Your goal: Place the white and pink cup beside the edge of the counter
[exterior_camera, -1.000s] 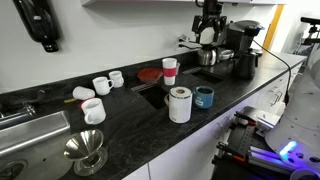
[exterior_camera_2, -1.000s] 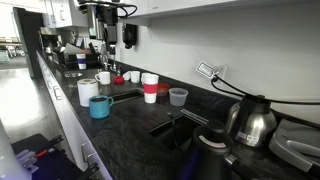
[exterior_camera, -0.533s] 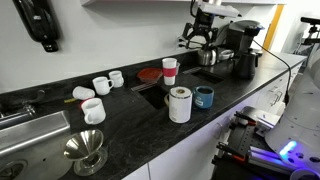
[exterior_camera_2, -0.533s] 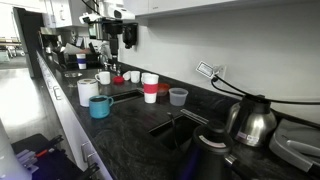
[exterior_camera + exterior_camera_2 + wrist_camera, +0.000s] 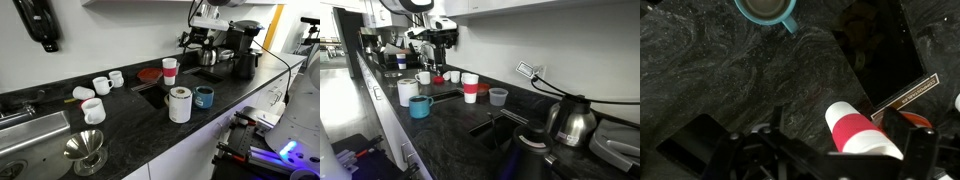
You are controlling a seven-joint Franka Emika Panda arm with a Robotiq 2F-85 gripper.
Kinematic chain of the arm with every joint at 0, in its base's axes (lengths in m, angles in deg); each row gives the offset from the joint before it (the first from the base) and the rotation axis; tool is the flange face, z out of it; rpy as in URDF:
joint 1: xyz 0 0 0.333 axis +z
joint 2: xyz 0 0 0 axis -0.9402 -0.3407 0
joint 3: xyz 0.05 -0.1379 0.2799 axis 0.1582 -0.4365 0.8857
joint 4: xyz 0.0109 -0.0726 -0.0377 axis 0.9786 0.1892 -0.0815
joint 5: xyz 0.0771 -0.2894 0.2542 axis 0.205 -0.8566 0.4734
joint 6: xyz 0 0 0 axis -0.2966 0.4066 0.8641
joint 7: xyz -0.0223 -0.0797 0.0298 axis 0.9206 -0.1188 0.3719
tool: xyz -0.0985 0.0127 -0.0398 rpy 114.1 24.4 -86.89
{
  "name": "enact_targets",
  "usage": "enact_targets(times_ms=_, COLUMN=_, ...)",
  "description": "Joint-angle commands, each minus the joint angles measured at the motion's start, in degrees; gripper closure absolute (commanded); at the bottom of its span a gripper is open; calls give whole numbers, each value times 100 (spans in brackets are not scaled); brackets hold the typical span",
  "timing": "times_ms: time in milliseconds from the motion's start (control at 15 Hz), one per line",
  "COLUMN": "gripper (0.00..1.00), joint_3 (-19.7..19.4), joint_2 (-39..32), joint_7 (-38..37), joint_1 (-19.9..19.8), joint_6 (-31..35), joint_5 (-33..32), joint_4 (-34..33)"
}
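The white and pink cup (image 5: 170, 70) stands upright on the black speckled counter (image 5: 130, 125) near the back wall, beside a red plate (image 5: 149, 74). It also shows in an exterior view (image 5: 471, 91). My gripper (image 5: 199, 38) hangs open and empty well above the counter, up and to one side of the cup; it also shows in an exterior view (image 5: 438, 40). In the wrist view the cup (image 5: 862, 135) appears between my two spread fingers (image 5: 843, 145), with nothing touching it.
A blue cup (image 5: 204, 97) and a taller white cylinder (image 5: 180, 104) stand near the front edge. Small white mugs (image 5: 100, 85) sit to one side. A steel funnel (image 5: 85, 150) stands by the sink (image 5: 20, 130). A kettle (image 5: 208, 55) and a coffee machine (image 5: 243, 45) stand beyond.
My gripper has moved away from above the kettle toward the white and pink cup, and a little lower. Nothing on the counter has moved.
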Motion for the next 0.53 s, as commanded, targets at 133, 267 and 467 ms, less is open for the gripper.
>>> enact_targets(times_ms=133, gripper=0, joint_3=-142, joint_2=-40, joint_7=74, joint_1=104, joint_6=-116, joint_5=360, joint_4=-83)
enact_targets(times_ms=267, gripper=0, joint_3=-221, joint_2=-62, joint_7=33, joint_1=118, joint_6=50, joint_5=684, joint_4=-54)
enact_targets(times_ms=467, gripper=0, joint_3=-219, joint_2=-211, joint_7=-166, joint_1=18, joint_6=378, joint_5=881, joint_4=-15)
